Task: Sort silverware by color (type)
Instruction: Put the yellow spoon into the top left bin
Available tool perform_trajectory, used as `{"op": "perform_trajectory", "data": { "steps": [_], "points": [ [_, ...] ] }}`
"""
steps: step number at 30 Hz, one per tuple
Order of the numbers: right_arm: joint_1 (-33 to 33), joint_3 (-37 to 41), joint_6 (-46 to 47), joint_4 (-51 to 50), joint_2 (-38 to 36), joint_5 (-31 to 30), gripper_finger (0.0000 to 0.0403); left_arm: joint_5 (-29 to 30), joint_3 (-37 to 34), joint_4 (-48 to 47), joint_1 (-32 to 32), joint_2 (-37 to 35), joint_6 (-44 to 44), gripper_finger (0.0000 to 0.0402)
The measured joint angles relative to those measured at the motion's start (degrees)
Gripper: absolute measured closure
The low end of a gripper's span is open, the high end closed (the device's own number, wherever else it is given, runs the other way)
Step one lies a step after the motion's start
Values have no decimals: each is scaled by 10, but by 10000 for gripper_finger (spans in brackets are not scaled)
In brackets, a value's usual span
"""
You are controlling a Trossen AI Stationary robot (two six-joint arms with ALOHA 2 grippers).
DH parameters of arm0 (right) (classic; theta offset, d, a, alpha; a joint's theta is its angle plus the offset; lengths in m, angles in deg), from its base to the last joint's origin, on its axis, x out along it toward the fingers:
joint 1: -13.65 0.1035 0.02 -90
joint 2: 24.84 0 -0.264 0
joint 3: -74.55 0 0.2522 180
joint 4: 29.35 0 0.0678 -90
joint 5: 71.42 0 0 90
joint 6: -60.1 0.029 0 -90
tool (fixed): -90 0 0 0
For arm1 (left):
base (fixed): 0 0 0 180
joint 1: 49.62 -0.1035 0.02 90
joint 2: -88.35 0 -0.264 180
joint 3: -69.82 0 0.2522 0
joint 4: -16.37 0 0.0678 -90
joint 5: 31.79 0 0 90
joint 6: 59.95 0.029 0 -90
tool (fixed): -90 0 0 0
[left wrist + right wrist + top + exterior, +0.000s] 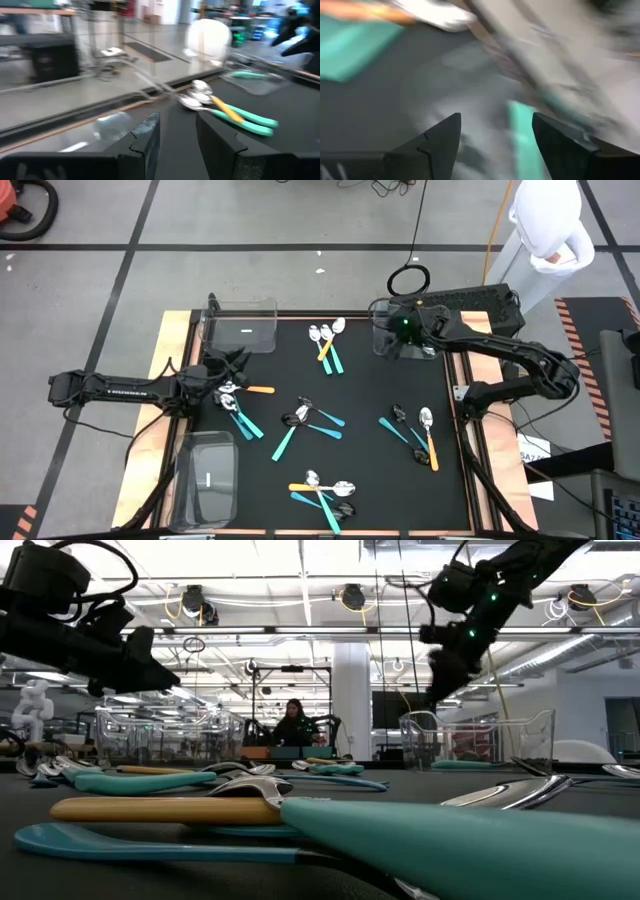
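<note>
Silverware with teal or orange handles lies in loose groups on the black mat: one group at the far middle (pixel 328 340), one by the left arm (pixel 238 408), one in the centre (pixel 305 420), one at the right (pixel 418 430) and one at the near edge (pixel 325 495). My right gripper (pixel 385 330) hangs open over the clear bin at the far right (pixel 398 345); a blurred teal handle (pixel 522 140) shows below its spread fingers, apart from them. A teal piece (pixel 460 764) lies in that bin. My left gripper (pixel 177 145) is open above the mat's left side, holding nothing.
A clear bin stands at the far left (pixel 240 325) and another at the near left (pixel 205 480). Wooden table rims run along both sides of the mat. A white chair stands beyond the far right corner, and a person sits far behind the table (pixel 293 725).
</note>
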Motion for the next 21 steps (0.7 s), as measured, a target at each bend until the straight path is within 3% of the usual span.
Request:
{"op": "perform_trajectory", "data": {
  "steps": [2, 5, 12, 21],
  "points": [
    [16, 0, 32, 38, 0, 95, 168, -37, 0, 2, 0, 0, 0, 273],
    [53, 0, 60, 109, 2, 158, 179, -81, 0, 5, 4, 1, 0, 273],
    [141, 0, 66, 224, 27, 163, 190, -128, 27, 14, 26, 37, 0, 273],
    [192, 0, 27, 402, 117, 163, 190, -122, 109, 15, 63, 164, -34, 273]
  ]
}}
